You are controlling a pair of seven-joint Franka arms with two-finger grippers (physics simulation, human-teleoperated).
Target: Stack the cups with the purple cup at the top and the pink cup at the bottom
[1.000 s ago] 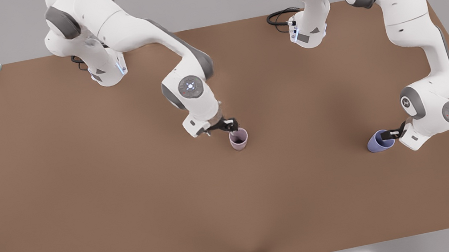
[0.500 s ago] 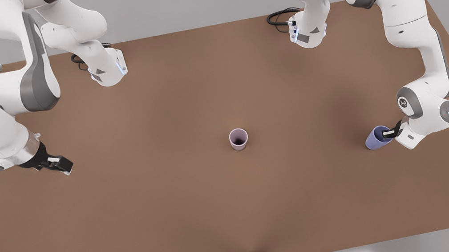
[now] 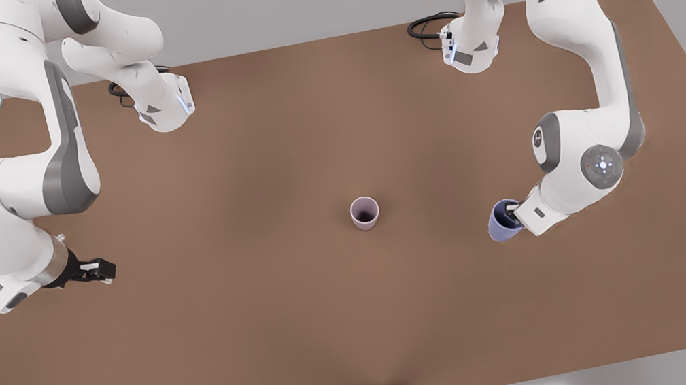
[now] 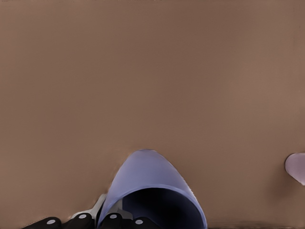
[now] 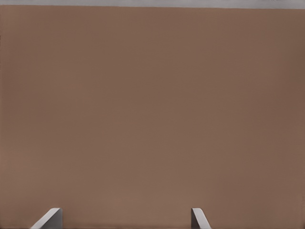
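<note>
The left gripper (image 3: 512, 215) (on the arm at the front view's right) is gripping the purple cup (image 3: 501, 224) by its rim, one finger inside, wrist bent low over the desk. The right gripper (image 3: 100, 270) is hanging at the front view's left, fingers (image 5: 49, 219) spread apart, elbow folded, waiting.

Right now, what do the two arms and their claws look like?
Both arms are glossy white with grey joint bands and round grey end caps carrying small lights. A black cable loops by each base on the brown table. The left claw is dark, hanging from a white wrist block. The right claw is black; its wrist view shows pale grey fingertips.
</note>
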